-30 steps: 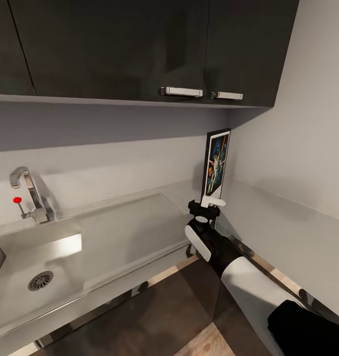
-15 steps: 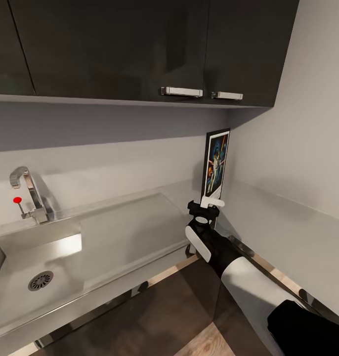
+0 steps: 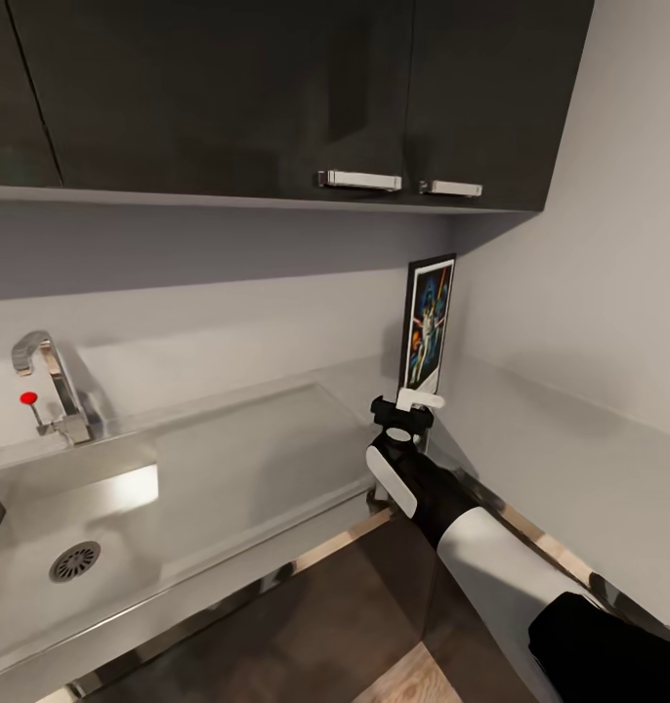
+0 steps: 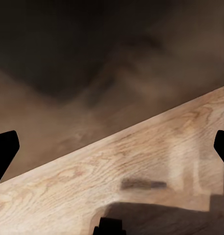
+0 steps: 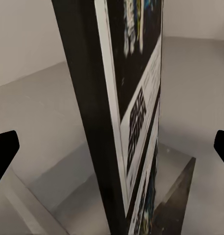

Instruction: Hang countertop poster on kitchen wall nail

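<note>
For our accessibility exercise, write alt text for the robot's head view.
The robot's right claw reaches toward the lower edge of an upright poster standing in the corner of a steel kitchen countertop. A sink with a tap lies left, below black cabinets.

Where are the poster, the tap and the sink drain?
poster (image 3: 429, 322), head view, middle of the printed art.
tap (image 3: 44, 366), head view, on its curved spout.
sink drain (image 3: 74, 561), head view, centre of the round grate.
</note>
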### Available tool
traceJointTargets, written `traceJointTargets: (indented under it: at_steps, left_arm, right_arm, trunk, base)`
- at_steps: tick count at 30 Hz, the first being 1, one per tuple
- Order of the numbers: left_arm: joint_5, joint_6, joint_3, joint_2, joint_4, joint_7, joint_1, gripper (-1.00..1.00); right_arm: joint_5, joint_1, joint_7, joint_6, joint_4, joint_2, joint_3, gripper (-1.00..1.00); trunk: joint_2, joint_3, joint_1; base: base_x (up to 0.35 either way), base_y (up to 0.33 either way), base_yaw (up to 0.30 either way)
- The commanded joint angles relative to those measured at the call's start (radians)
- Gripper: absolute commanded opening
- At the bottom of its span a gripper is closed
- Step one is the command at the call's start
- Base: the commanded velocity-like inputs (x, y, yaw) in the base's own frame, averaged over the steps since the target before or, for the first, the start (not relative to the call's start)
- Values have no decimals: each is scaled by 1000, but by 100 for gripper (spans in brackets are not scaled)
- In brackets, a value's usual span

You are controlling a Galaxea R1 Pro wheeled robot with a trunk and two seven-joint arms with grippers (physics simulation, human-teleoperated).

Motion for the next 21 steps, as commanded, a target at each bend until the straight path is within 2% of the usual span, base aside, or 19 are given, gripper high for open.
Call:
traceJointTargets:
  at_steps: [1, 21]
  left_arm:
    - [-11, -2, 5, -1, -1, -1, 0, 100]
    - [-11, -2, 5, -1, -1, -1, 0, 100]
  right_arm:
    - [-3, -1, -7, 8, -1, -1, 4, 100]
    - [-3, 0, -7, 8, 0, -1, 4, 100]
  trunk:
    - [0, -1, 0]
    - [0, -1, 0]
  base:
    - [130, 0, 0]
    - [16, 0, 0]
